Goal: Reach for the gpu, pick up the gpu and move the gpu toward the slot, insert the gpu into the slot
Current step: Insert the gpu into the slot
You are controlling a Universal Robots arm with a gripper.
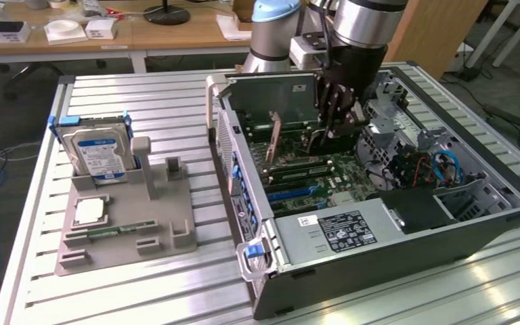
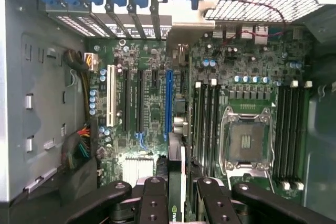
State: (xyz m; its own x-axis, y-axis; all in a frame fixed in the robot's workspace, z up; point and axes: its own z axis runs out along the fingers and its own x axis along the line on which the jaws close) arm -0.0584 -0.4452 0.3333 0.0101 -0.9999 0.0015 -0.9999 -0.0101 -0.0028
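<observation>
My gripper (image 1: 337, 125) reaches down into the open computer case (image 1: 477, 223), over the motherboard. It is shut on the gpu (image 2: 176, 182), a thin dark card that stands edge-on between the two black fingers (image 2: 155, 192). In the exterior view the gpu (image 1: 330, 143) hangs below the gripper, just above the board. The long blue slot (image 2: 168, 100) runs along the motherboard, and the card's edge lies nearly in line with it, a little to one side. I cannot tell whether the card touches the slot.
A grey fixture (image 1: 165, 237) at the exterior view's left holds a blue-and-white-labelled hard drive (image 1: 102, 152), a processor chip (image 1: 91, 211) and a small green memory stick (image 1: 116, 230). Inside the case are the power supply (image 1: 346, 230), cables (image 1: 436, 166), memory slots (image 2: 207, 124) and the processor socket (image 2: 247, 140).
</observation>
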